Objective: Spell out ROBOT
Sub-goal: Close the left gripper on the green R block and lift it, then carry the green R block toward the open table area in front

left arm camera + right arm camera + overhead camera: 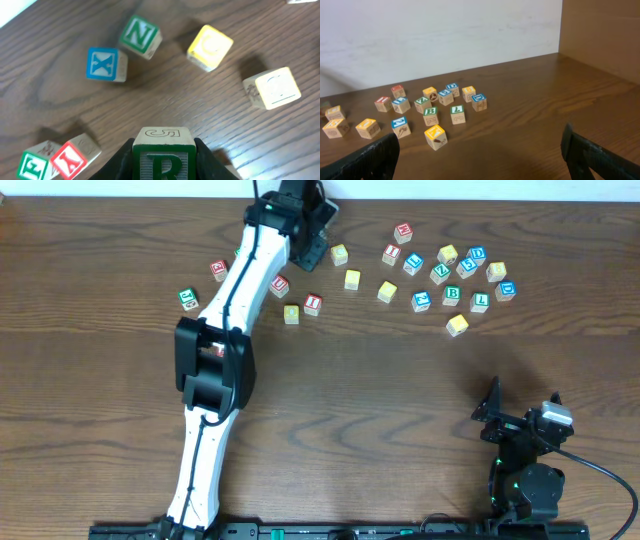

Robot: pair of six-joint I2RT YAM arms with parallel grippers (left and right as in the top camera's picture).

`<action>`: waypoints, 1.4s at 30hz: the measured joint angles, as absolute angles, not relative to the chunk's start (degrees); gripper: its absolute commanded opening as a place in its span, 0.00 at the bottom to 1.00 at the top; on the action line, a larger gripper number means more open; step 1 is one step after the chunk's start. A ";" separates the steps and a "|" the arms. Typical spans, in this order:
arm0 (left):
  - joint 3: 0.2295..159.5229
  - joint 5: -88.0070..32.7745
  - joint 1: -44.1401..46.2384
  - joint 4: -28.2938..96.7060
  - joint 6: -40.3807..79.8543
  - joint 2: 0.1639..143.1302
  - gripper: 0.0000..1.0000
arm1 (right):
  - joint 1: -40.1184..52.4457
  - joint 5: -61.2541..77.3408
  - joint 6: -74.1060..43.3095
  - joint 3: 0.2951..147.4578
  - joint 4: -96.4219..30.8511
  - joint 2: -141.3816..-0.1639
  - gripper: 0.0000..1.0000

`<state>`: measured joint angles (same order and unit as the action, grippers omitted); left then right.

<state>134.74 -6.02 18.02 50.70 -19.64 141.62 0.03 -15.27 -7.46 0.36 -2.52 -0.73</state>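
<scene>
The left gripper [163, 146] is clamped on the green R cube [163, 165], one finger on each side face, with the letter upright toward the wrist camera. The cube is clear of the desk [330, 380]. The right gripper [480, 150] stands with its jaws wide apart and nothing between them, parked nearer the robot than the green B cube [452, 295] and a little to its right. Relative to that B cube, the held R is well to the left and farther back, close to the desk's far edge. Judgement: the step in hand is carrying R out to begin the word. To do it well, stay high while travelling. A blue X cube [106, 64], a green N cube [140, 35], a pale yellow cube [210, 46] and a red-lettered cube [70, 161] lie near the grip, and a low sweep could knock them. Set R down flat with the letter readable, at the left end of the bare band of desk on the near side of the B cube, leaving room rightward for four more letters. That band appears free of blocks, though the left arm's own links cross its left part. A yellow cube [457, 325] lies just on the near side of B, handy as an O.
</scene>
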 measured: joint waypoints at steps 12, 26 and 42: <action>134.74 -6.11 14.79 51.66 -19.29 141.53 0.08 | 0.03 -15.29 -7.44 0.36 -2.52 -0.73 0.99; 134.69 -6.28 15.11 50.04 -18.09 141.21 0.08 | 0.03 -15.27 -7.46 0.36 -2.52 -0.73 0.99; 111.63 -6.28 15.11 38.85 -17.76 118.80 0.07 | 0.03 -15.27 -7.46 0.36 -2.52 -0.73 0.99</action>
